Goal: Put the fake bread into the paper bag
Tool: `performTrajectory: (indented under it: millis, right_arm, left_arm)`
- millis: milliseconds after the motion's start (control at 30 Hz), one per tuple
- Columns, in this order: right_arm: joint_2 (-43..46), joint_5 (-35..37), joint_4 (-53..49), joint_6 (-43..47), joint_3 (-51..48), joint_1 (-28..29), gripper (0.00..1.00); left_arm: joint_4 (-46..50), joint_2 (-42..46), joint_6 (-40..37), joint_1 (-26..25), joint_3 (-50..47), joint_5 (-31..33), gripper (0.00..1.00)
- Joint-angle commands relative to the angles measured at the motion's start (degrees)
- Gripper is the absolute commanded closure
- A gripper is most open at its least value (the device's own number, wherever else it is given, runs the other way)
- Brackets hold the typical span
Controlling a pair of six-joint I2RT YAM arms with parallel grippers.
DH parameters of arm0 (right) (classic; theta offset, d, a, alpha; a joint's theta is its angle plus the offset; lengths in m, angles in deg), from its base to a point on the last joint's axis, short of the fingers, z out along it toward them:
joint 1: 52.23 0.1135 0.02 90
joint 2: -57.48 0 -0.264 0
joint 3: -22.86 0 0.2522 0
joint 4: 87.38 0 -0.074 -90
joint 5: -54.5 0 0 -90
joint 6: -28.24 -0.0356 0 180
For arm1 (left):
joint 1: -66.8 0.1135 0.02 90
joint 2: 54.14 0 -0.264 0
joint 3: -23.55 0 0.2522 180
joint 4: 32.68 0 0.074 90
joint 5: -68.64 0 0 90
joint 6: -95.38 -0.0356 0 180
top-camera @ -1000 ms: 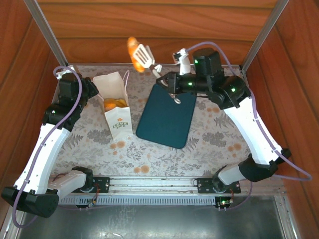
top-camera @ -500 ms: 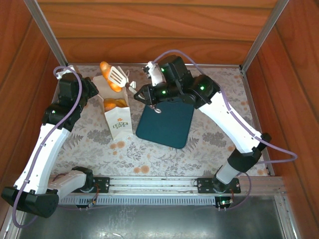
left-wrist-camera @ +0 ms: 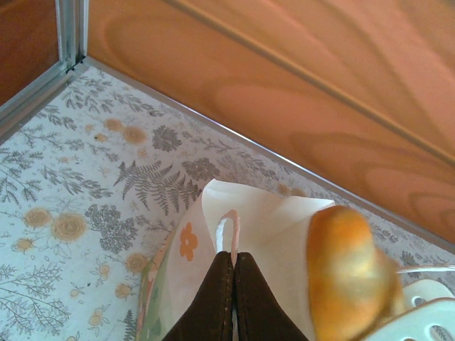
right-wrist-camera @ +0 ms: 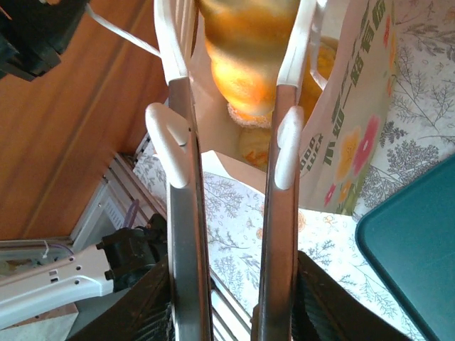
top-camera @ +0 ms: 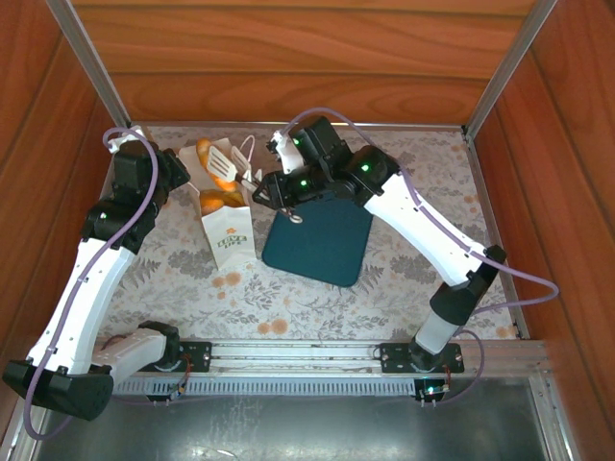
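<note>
The white paper bag [top-camera: 229, 230] stands upright left of centre, with golden rolls [top-camera: 223, 200] inside it. My left gripper [left-wrist-camera: 233, 257] is shut on the bag's cord handle [left-wrist-camera: 227, 231] at the rim. My right gripper [right-wrist-camera: 231, 298] holds a pair of white-tipped metal tongs [right-wrist-camera: 279, 213]. The tongs are letting go of a glossy golden-brown roll [right-wrist-camera: 245, 50] just over the bag's open mouth [top-camera: 213, 165]. More rolls [right-wrist-camera: 252, 138] show inside the bag [right-wrist-camera: 348, 128] below it. In the left wrist view the glossy roll [left-wrist-camera: 345, 270] hangs beside the bag's inner wall [left-wrist-camera: 266, 227].
A dark teal tray [top-camera: 322, 235] lies on the floral cloth right of the bag, under my right arm. Wooden walls close in the back and both sides. A metal rail [top-camera: 288, 357] runs along the near edge.
My right arm has swung left, carrying the roll in the tongs from the back middle to just above the bag's mouth and lower. The left arm has stayed put.
</note>
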Motion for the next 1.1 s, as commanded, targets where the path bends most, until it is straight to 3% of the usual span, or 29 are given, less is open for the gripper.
performTrajectory:
  millis: [0, 200, 400, 533, 600, 667, 833, 867, 1067]
  right_arm:
    - [0.41, -1.63, 2.94, 0.37, -0.07, 0.50, 0.55]
    - [1.51, -1.58, 3.03, -0.15, 1.12, 0.46, 0.60]
    - [5.10, 0.38, 3.44, -0.50, 2.22, -0.01, 0.77]
    - [8.74, 2.81, 4.29, -1.01, 0.95, -1.60, 0.82]
    - [11.02, 4.32, 4.82, -1.16, -0.55, -2.76, 0.83]
    - [13.27, 5.69, 5.15, -1.29, -2.27, -4.36, 0.84]
    - [19.70, 9.15, 6.02, -2.35, -10.50, -10.77, 0.87]
    - [21.15, 10.27, 6.46, -2.51, -13.03, -12.56, 0.88]
    - [29.21, 18.38, 8.20, -2.70, -29.20, -22.87, 0.89]
  left_arm:
    - [-0.44, 0.78, 0.40, 0.44, 0.45, 0.02, 1.00]
    - [-0.43, 0.63, 0.38, 0.44, 0.63, 0.02, 1.00]
    - [-0.44, 0.42, 0.29, 0.44, 1.30, -0.16, 1.00]
    - [-0.44, -0.06, -0.15, 0.46, 2.22, -0.59, 1.00]
    - [-0.44, -0.32, -0.11, 0.45, 2.70, -1.00, 0.89]
    - [-0.44, -0.47, -0.32, 0.38, 3.20, -1.39, 0.71]
    - [-0.35, -0.97, -1.27, 0.44, 5.29, -2.93, 0.18]
    - [-0.34, -1.08, -1.54, 0.44, 5.89, -3.49, 0.01]
    - [-0.22, -1.77, -1.73, 1.29, 10.32, -5.84, 0.00]
